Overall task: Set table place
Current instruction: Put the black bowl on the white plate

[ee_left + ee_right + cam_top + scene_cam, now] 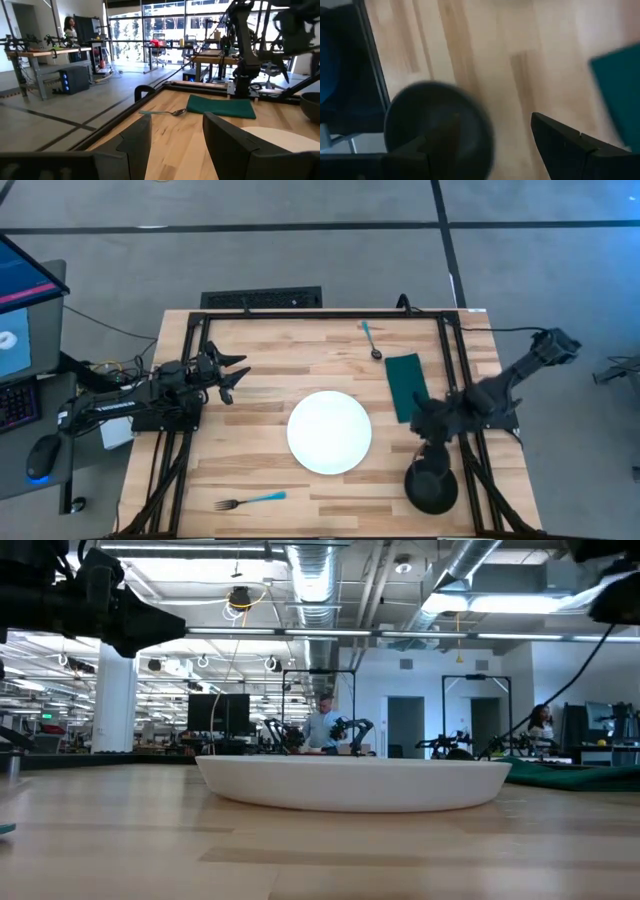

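Note:
The round white plate (330,432) (355,785) rests flat at the table's middle. The dark green napkin (407,385) (222,106) lies right of it. The blue-handled spoon (372,340) (167,112) lies near the far edge and the blue-handled fork (250,501) near the near edge. The small black bowl (432,485) (437,130) stands at the near right. My right gripper (428,423) (500,150) is open, just beyond the bowl's far side. My left gripper (232,375) (175,145) is open, above the table's left part. My right gripper is open over the black bowl. In its wrist view one finger (427,150) shows in front of the bowl's inside, the other (565,145) over bare wood outside it. I cannot tell whether either finger touches the bowl.
The black metal frame (300,314) runs along the table's edges. Bare planks lie left of the plate and between plate and fork. A keyboard, mouse and screen sit off the table's left side. People show far off in the room behind.

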